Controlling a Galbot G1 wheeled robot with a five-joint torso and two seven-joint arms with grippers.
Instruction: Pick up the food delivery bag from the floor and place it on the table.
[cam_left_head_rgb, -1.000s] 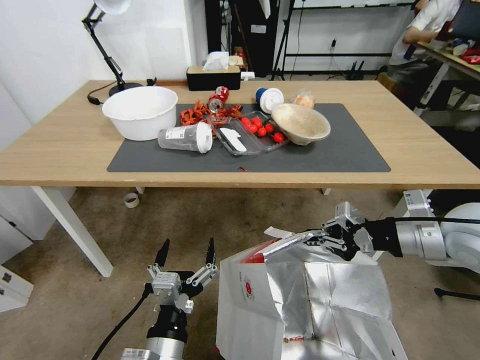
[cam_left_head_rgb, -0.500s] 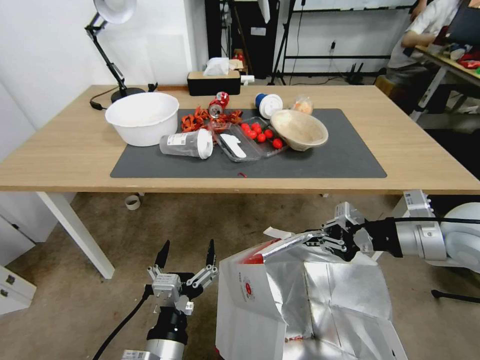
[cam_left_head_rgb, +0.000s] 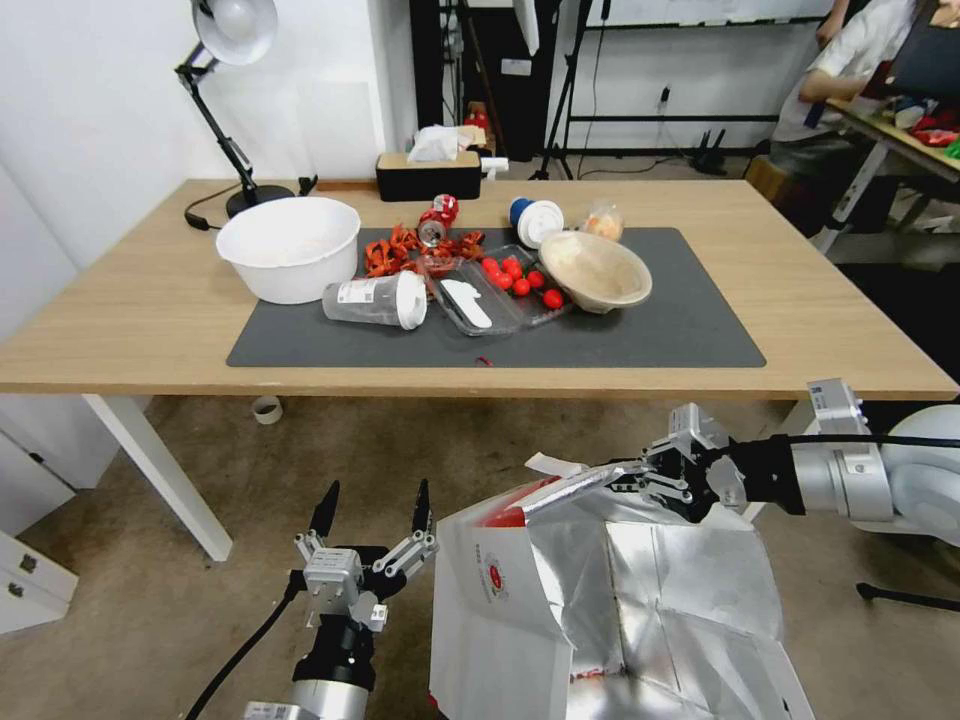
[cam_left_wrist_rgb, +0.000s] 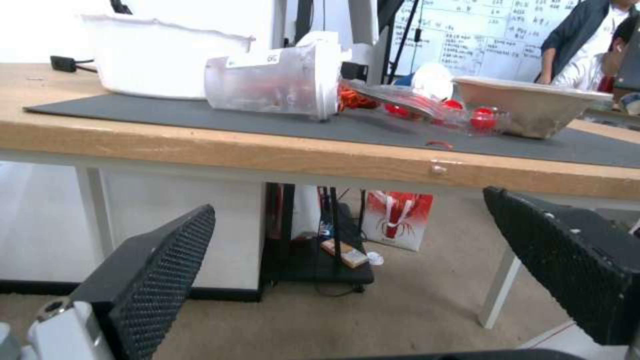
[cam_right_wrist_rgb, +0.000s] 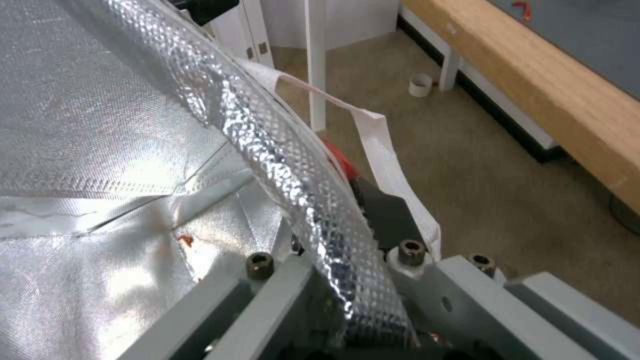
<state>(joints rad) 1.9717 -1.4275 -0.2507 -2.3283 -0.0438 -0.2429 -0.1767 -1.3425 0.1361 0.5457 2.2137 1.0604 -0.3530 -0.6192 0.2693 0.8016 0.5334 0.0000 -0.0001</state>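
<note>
Right gripper (cam_left_head_rgb: 632, 478) fingers pinching food delivery bag (cam_left_head_rgb: 600, 610) rim, red round logo (cam_left_head_rgb: 494, 577) unreadable; left gripper (cam_left_head_rgb: 372, 515) fingers spread, below bench (cam_left_head_rgb: 830, 310).

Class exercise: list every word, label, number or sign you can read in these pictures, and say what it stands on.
None can be read for certain.
Food delivery bag: red round logo and small print, too small.
Plastic cup: white label, blurred.
Whiteboard: handwriting, too small.
Red-and-white bag under the table: a red figure, no words.
</note>
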